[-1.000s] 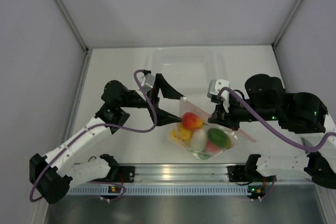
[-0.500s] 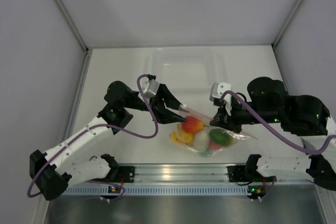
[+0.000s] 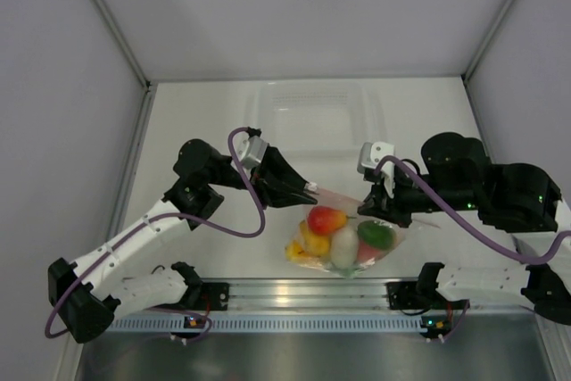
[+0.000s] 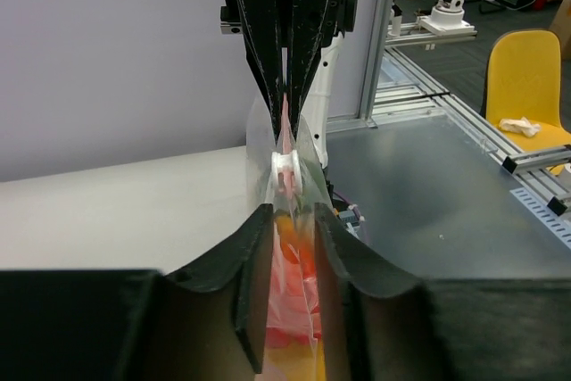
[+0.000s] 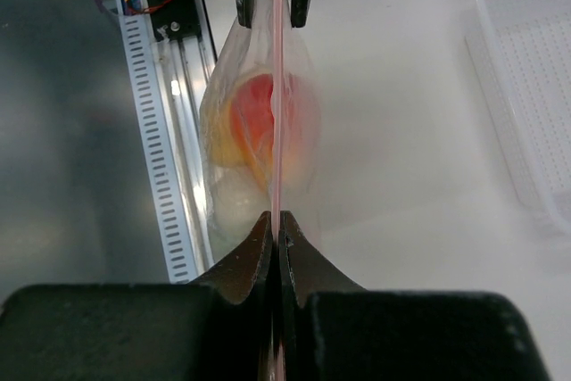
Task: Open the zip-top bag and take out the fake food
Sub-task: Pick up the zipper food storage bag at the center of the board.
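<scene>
The clear zip-top bag (image 3: 352,243) hangs just above the table between both arms, its pink zip strip (image 3: 342,195) stretched from one gripper to the other. Inside lies the fake food (image 3: 327,219): red-orange, yellow, white and green pieces. My right gripper (image 3: 364,210) (image 5: 276,218) is shut on the strip's right end. My left gripper (image 3: 308,189) (image 4: 292,211) straddles the strip's left end, jaws a narrow gap apart with bag film (image 4: 294,301) between them. The white slider (image 4: 285,169) sits just past its fingertips.
A rigid clear tub (image 3: 317,113) stands at the back of the white table. The metal rail (image 3: 303,296) with both arm bases runs along the near edge, close under the bag. Grey walls close in left and right.
My left gripper has stayed at the bag's zip end and narrowed its jaws from wide open. The bag has sunk slightly and its strip now lies flatter. The right gripper keeps its grip.
</scene>
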You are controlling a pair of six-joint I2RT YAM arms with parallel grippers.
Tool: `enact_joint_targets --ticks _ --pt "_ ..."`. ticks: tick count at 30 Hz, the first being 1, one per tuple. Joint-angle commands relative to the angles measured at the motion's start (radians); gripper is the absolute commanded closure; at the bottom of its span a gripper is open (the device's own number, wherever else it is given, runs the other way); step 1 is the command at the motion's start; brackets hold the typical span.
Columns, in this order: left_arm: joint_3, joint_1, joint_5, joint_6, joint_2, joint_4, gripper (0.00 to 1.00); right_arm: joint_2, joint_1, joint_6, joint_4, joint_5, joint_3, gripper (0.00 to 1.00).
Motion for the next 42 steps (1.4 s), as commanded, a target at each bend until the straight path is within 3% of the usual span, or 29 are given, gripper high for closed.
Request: enact_joint_targets --ticks 1,3,4,8,10,19,22,23,24,33,36,39,42 --pt "0.031 -0.005 -0.004 0.008 -0.014 0.057 0.73 -0.011 0.02 -0.011 0.059 -0.012 -0.005 1.0" --pt "0.032 -0.005 -0.003 0.008 -0.016 0.057 0.75 -0.011 0.021 -0.01 0.061 -0.018 -0.006 1.0" --pt "0.032 -0.005 -0.001 0.007 -0.013 0.057 0.85 -0.01 0.021 -0.01 0.058 -0.018 -0.006 1.0" --pt "0.031 -0.005 0.0 0.005 -0.014 0.057 0.9 -0.014 0.02 -0.01 0.059 -0.015 -0.006 1.0" --pt "0.032 -0.005 0.0 0.005 -0.014 0.057 1.0 -0.013 0.02 -0.011 0.064 -0.011 -0.014 1.0" --pt "0.034 -0.008 -0.015 0.017 0.036 0.057 1.0 -0.07 0.02 -0.004 0.173 0.046 -0.09 1.0" --pt "0.043 -0.008 -0.033 0.0 0.049 0.057 1.0 -0.091 0.021 0.018 0.228 0.099 -0.132 0.89" --pt "0.043 -0.008 -0.038 -0.001 0.05 0.057 1.0 -0.093 0.02 0.028 0.268 0.113 -0.149 0.76" --pt "0.043 -0.008 -0.041 -0.003 0.05 0.057 1.0 -0.099 0.02 0.039 0.288 0.126 -0.155 0.71" --pt "0.034 -0.008 -0.018 -0.006 0.052 0.057 1.0 -0.045 0.02 0.104 0.404 0.123 -0.08 0.62" --pt "0.026 -0.008 -0.031 0.0 0.05 0.057 1.0 -0.009 0.02 0.128 0.421 0.106 -0.034 0.53" --pt "0.028 -0.008 -0.021 -0.001 0.052 0.057 1.0 0.031 0.021 0.142 0.429 0.064 0.005 0.34" --pt "0.031 -0.008 -0.008 -0.001 0.052 0.057 1.0 0.071 0.021 0.145 0.426 0.048 0.04 0.31"
